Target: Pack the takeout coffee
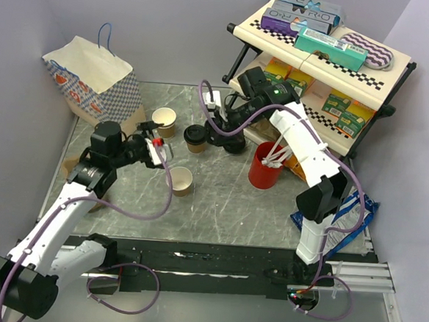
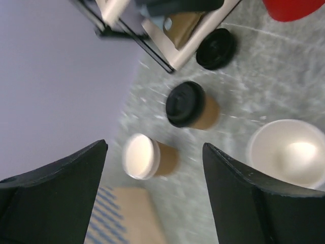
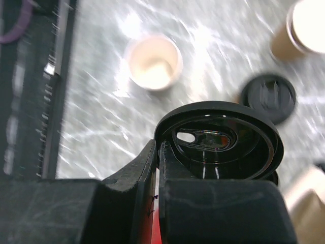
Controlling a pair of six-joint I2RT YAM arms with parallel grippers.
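Reading left gripper (image 1: 158,151) as wide open, nothing between the fingers (image 2: 61,198), hovering over the table (image 1: 226,199) left of centre. Seeing one lidded coffee cup (image 1: 195,137) upright mid-table, brown, black lid seated. Sits beyond and to the right of those open fingertips, well apart, no contact. In the left wrist view, shows above the gap, offset toward the right-hand finger. Counting two more cups without lids. Far lidless cup (image 1: 163,120) by the paper bag (image 1: 95,79), lining up roughly between the left fingers in the wrist view but farther out. Near lidless cup (image 1: 181,181) close to the left gripper on its near right side, outside the jaws, white inside showing. Reading right gripper (image 3: 158,152) as clamped down on the rim of a loose black lid (image 3: 223,137), held by its edge, flat face toward the wrist camera. Holding it just right of the lidded coffee cup, in front of the shelf (image 1: 317,65) lower tier, lid and cup near but apart. Red cup of stirrers (image 1: 266,164) right of that, untouched.
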